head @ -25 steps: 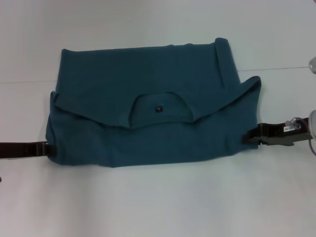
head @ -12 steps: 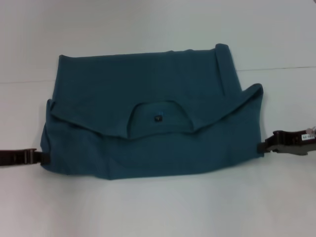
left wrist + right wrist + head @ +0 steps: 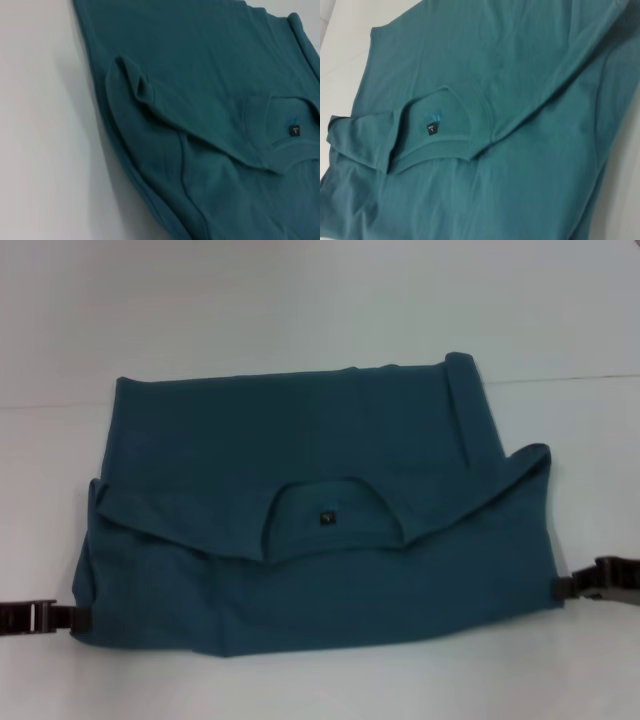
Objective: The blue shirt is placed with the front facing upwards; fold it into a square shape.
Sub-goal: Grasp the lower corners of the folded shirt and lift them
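You are looking at the blue shirt (image 3: 310, 530) lying folded crosswise on the counter (image 3: 300, 300); the sideways fold is remaining. Left gripper (image 3: 85, 618) and right gripper (image 3: 562, 588) are flanking its near corners; jaws' state unclear.

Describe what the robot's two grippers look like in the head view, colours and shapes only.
The left gripper shows as a slim, flat, dark brown-black bar with a pale band across it. The right gripper is chunkier, black and angular, with a stepped, clamp-like outline. No cables or readable markings show on either one beside the blue shirt.
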Controlling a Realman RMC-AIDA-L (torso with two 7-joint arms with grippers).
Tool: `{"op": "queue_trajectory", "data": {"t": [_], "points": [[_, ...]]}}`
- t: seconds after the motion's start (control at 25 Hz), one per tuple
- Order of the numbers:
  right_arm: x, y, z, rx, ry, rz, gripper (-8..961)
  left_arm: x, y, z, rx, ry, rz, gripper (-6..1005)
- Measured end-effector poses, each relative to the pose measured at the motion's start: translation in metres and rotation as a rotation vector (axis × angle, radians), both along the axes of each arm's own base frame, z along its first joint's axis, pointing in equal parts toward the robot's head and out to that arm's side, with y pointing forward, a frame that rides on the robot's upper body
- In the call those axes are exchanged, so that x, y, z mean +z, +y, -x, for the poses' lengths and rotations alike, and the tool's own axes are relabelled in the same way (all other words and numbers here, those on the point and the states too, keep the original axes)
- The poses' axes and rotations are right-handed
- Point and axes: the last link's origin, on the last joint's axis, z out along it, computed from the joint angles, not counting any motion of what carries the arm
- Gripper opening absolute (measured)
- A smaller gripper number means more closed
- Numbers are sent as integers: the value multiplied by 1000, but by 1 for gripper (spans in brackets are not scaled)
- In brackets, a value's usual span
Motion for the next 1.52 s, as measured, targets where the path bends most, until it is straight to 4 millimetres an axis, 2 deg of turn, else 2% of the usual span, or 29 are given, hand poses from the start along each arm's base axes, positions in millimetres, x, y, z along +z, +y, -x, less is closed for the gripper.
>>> {"op": "queue_trajectory", "data": {"t": [0.64,1.04,1.52], "points": [[-6,-60,-31,-20,54,37,3,-5,-35,5,18,-50,52,35],[-1,-83,-34,-43,139,23,3,-2,-53,9,38,-71,66,34],[1,-111,-49,-98,152,12,2,-1,-63,8,43,-90,97,34]]}}
